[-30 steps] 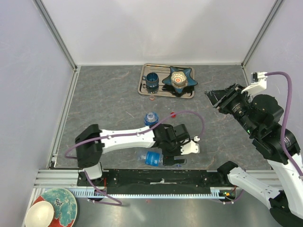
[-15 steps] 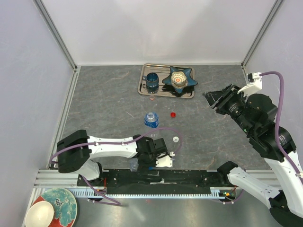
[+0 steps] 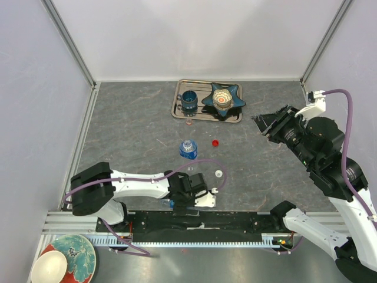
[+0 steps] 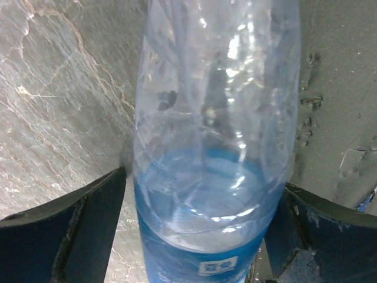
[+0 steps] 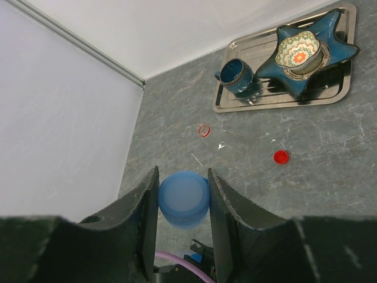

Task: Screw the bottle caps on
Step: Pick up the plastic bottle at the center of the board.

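Left gripper (image 4: 203, 200) is closing around the clear, blue-labelled plastic bottle (image 4: 215, 130), low at the near edge of the grey marbled table (image 3: 129, 130). Right gripper (image 5: 183, 207) pinches the round blue plastic cap (image 5: 184, 193), raised over the right side. A second clear blue bottle (image 3: 188, 148) stands upright mid-table, with the small red plastic cap (image 3: 215, 142) and small white plastic cap (image 3: 218, 174) lying near it.

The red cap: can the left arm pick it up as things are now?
Probably yes. The left end effector is only closing on a bottle, so it is still free; the red cap itself lies unobstructed.
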{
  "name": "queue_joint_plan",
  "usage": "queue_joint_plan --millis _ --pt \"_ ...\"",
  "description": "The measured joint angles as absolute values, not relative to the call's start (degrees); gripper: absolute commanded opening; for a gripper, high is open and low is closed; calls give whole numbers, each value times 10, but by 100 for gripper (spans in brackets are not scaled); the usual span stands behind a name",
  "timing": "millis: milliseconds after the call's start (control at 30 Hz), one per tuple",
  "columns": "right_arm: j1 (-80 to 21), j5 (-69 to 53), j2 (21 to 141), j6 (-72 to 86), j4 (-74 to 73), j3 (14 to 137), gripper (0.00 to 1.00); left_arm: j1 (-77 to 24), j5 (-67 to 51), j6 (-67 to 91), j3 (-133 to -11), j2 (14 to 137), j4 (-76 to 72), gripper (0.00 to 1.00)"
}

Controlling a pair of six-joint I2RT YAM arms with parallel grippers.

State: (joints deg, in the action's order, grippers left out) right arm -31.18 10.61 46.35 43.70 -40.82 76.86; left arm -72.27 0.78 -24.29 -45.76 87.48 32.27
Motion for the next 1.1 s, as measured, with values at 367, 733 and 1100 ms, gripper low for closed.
queue_joint_plan --millis 367,733,1100 --pt "-312 104 464 434 -408 769 0 -713 -15 -252 -489 861 375 43" --pt "-312 79 510 408 -400 816 0 -635 10 -277 -761 736 487 49" --pt "-312 -21 566 350 -328 915 0 -634 -89 -260 -814 548 441 45"
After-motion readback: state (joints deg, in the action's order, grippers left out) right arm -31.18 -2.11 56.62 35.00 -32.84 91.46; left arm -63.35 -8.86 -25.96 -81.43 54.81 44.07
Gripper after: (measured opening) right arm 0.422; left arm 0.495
